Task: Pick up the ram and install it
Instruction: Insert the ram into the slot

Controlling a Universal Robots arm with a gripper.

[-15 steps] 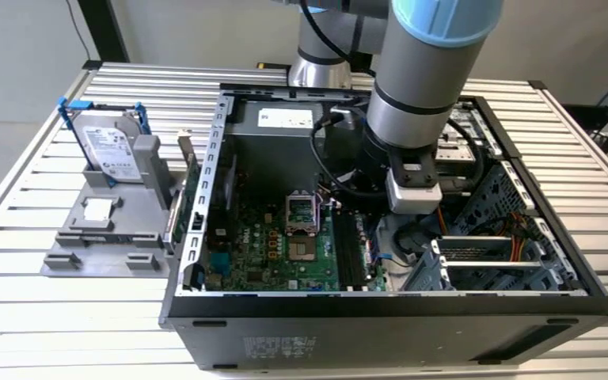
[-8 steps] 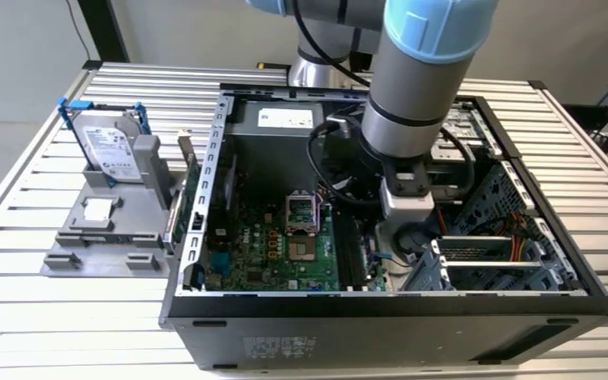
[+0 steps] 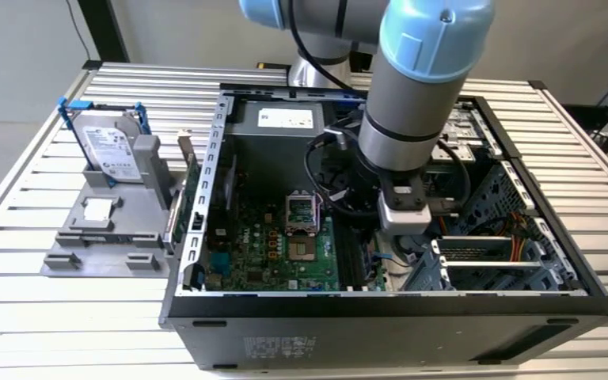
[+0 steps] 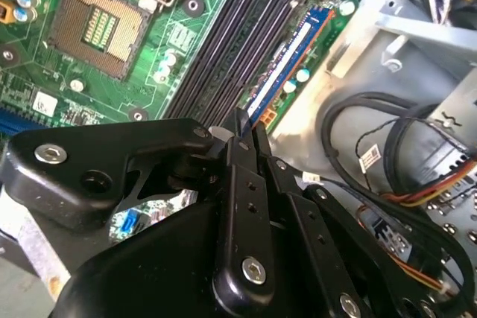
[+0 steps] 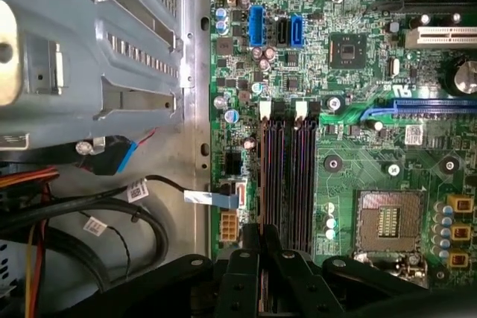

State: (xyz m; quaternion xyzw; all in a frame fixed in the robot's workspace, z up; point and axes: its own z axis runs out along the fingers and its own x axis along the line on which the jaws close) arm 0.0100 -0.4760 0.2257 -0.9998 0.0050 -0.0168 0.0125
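Computer case (image 3: 389, 305) lies open with its green motherboard (image 3: 272, 245) exposed, where the gripper (image 4: 248, 121), fingers drawn close together, sits at one end of the ram (image 4: 287, 61), standing in the outermost of the black slots (image 4: 223, 50).

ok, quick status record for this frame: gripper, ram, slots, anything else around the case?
gripper: inside the open case, shut on one end of the ram
ram: on edge, in line with the outermost of the memory slots; can't tell if fully seated
remaining slots: empty
CPU socket: bare
hard drive: upright in a blue frame on the grey stand, outside the case, on the exterior view's left
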